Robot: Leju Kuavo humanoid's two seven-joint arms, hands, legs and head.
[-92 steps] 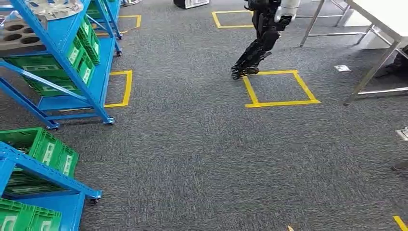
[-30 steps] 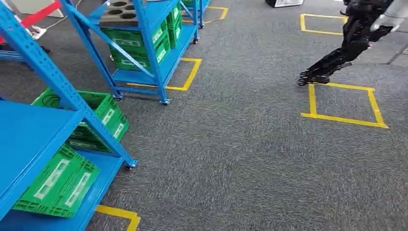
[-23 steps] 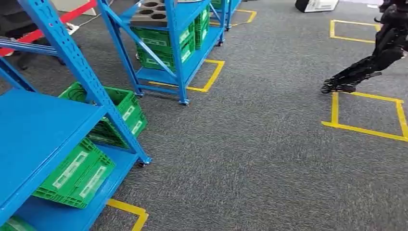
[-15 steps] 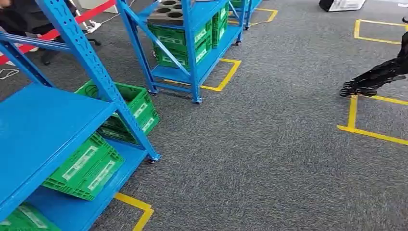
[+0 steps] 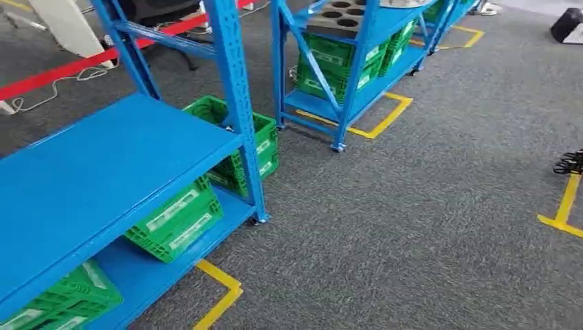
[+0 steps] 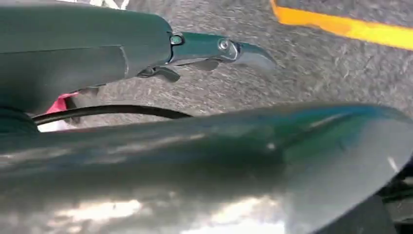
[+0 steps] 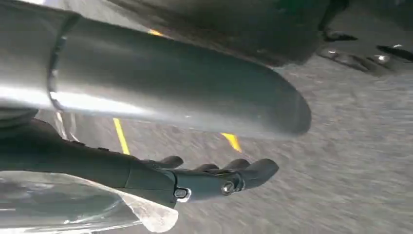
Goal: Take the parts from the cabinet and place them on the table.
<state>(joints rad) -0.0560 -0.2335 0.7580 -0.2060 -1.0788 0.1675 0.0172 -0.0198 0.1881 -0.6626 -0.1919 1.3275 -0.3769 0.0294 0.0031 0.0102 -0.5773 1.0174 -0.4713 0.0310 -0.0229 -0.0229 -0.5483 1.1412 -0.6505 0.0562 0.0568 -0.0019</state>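
Holding nothing, right hand; head view: blue cabinet.

Even, bright indoor light falls on the grey carpet and blue shelf with only soft shadows under the shelving. Both wrist views are smeared by motion blur, with bright glare streaks across the out-of-focus metal in the foreground.

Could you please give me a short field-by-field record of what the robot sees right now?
Near rack: blue shelving, green crates underneath.
Far rack: blue, grey holed tray on an upper shelf, more green crates below.
Floor: grey carpet, yellow tape marks.
Right robot hand: hangs over the carpet, holding nothing.
Left robot hand: over the carpet; grasp unclear.
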